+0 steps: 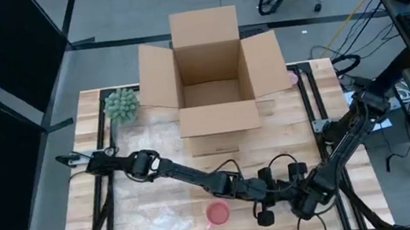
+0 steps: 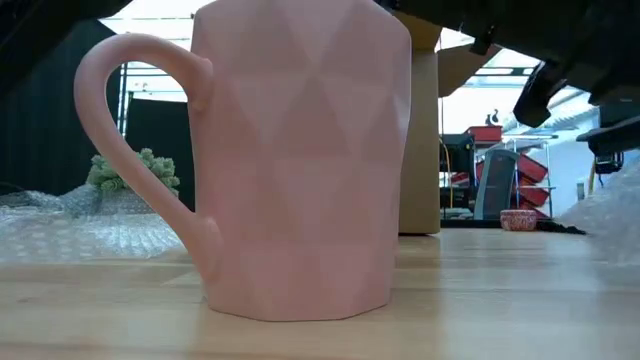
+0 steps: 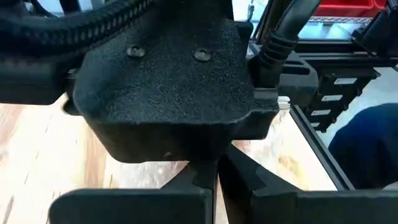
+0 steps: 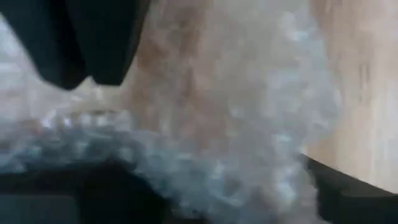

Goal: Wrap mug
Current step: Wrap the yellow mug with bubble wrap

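Note:
A pink faceted mug (image 1: 216,214) stands upright on its base on the wooden table, near the front edge; it fills the low view (image 2: 290,160) with its handle to the picture's left. To its right my two grippers meet tip to tip. My left gripper (image 1: 273,196) (image 3: 216,186) is shut and points at the right arm's wrist housing (image 3: 168,93). My right gripper (image 1: 300,204) has bubble wrap (image 4: 236,124) bunched between its fingers. A dark shape (image 4: 81,43) above the wrap looks like the left gripper. My left gripper is shut close to the bubble wrap, but I cannot tell whether it touches it. My right gripper has a bunched part of the bubble wrap (image 4: 205,180) between its two fingers (image 4: 348,186). The wrap fills the wrist view, so which edge or how many layers cannot be told. In the low view some wrap (image 2: 612,215) rises off the table at the right.
An open cardboard box (image 1: 212,74) stands at the middle of the far side. A green spiky plant (image 1: 120,106) sits at the far left. More clear wrap lies on the table left of the mug (image 1: 152,227) (image 2: 70,235).

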Controlling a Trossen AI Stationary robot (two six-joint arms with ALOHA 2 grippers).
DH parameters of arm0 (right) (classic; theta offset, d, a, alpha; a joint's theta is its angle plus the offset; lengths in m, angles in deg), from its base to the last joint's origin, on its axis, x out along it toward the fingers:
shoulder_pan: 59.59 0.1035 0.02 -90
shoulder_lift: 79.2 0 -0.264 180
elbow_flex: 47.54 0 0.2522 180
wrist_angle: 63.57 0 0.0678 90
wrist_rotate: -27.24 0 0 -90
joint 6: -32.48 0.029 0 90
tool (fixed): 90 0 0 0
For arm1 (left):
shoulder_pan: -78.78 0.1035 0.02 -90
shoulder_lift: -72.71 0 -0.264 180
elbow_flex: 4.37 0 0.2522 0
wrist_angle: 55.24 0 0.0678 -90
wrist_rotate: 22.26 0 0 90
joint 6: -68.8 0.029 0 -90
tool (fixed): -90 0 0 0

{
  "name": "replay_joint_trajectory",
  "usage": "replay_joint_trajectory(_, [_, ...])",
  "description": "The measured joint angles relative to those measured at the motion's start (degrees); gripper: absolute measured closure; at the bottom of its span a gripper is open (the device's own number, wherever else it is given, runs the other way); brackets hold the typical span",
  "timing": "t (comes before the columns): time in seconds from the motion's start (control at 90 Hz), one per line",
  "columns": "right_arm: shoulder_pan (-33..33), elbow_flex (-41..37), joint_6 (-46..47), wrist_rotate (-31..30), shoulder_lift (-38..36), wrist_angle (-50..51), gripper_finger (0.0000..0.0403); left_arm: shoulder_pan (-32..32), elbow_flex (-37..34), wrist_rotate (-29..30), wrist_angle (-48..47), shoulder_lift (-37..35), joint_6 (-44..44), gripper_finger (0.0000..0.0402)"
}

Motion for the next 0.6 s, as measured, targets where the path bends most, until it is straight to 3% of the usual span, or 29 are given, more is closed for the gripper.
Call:
replay_joint_trajectory(0.144, [0.11, -0.29, -1.92, -0.11, -0.03, 0.23, 0.0354, 0.01, -0.01, 0.05, 0.35, 0.09, 0.01, 0.0402])
replay_joint_trajectory(0.178, [0.07, -0.29, -1.96, 0.00, -0.04, 0.22, 0.0370, 0.05, -0.01, 0.03, 0.27, 0.09, 0.01, 0.0402])
replay_joint_trajectory(0.4, [-0.04, -0.26, -2.06, 0.52, -0.09, -0.01, 0.0365, 0.05, 0.00, 0.10, -2.40, -0.74, 3.39, 0.0402])
replay_joint_trajectory(0.6, [-0.09, -0.29, -2.49, 0.65, -0.16, -1.06, 0.0386, -0.82, 0.02, -0.84, -4.20, -1.68, 9.12, 0.0402])
